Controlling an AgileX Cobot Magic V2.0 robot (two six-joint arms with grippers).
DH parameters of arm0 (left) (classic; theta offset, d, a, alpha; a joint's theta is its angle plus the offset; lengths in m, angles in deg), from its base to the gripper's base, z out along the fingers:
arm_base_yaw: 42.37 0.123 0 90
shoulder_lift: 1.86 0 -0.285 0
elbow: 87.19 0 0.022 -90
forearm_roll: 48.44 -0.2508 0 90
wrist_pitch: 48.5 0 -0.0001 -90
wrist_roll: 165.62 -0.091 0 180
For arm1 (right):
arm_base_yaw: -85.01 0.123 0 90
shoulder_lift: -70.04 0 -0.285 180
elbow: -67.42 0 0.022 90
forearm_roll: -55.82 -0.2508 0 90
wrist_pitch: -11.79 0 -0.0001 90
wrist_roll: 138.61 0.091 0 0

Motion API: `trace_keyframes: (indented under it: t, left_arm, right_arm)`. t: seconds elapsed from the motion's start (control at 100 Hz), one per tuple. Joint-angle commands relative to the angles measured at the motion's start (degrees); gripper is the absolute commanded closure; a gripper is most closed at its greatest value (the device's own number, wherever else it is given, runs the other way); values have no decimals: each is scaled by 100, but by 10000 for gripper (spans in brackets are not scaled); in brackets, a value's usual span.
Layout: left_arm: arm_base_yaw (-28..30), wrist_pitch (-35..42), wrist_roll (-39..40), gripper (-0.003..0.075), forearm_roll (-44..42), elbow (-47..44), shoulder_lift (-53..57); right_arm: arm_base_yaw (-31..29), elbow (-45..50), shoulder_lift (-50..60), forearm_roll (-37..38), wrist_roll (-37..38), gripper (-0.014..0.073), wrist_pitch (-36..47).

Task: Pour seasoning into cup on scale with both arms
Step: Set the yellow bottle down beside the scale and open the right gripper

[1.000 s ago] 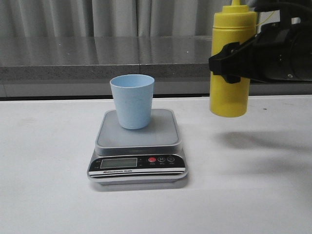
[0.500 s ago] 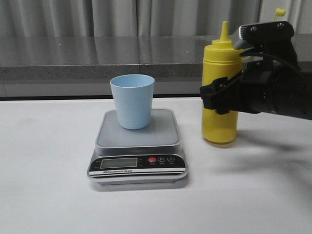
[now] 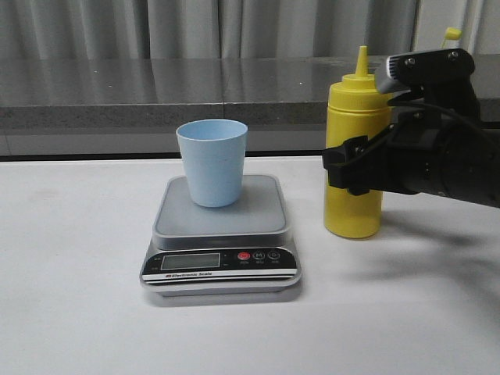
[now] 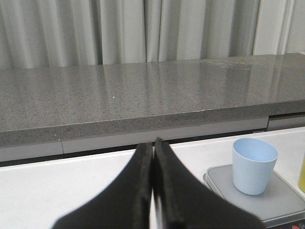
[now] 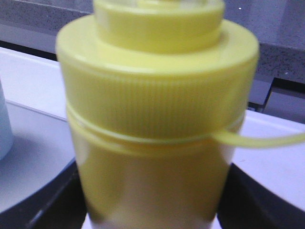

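The pale blue cup [image 3: 212, 162] stands upright on the grey platform of the scale [image 3: 258, 212]. To the right of the scale the yellow seasoning bottle [image 3: 355, 117] stands upright with its base down on the white table, nozzle bare, its small cap [image 3: 451, 33] dangling on a tether. My right gripper [image 3: 353, 170] is shut on the bottle's middle; in the right wrist view the black fingers [image 5: 238, 200] press both sides of the bottle [image 5: 157, 119]. My left gripper [image 4: 153, 145] is shut on nothing, off to the left of the cup [image 4: 254, 164], and is out of the front view.
A grey stone counter [image 3: 156, 86] runs along the back edge of the table, with curtains behind it. The scale's black front panel [image 3: 221, 262] faces the near edge. White table surface [image 3: 78, 234] spreads left of the scale.
My right arm has come down and slightly left with the bottle, from held in the air to standing on the table beside the scale. Cup and scale have not moved.
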Motion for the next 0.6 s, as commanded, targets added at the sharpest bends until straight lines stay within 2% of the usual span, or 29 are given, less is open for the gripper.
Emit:
trace_keyframes:
  t: [0.0, 0.11, 0.18, 0.59]
  left_arm:
    - [7, 443, -5, 740, 19, 157, -56]
    - [7, 443, -5, 740, 19, 157, -56]
    - [7, 443, -5, 740, 19, 157, -56]
    - [7, 443, -5, 740, 19, 157, -56]
  right_arm:
    - [-15, -28, 213, 58, 20, 90, 451]
    - [-15, -28, 213, 58, 22, -78, 458]
    - [-15, -28, 213, 58, 22, -51, 458]
    - [-15, 119, 320, 51, 66, -54, 512]
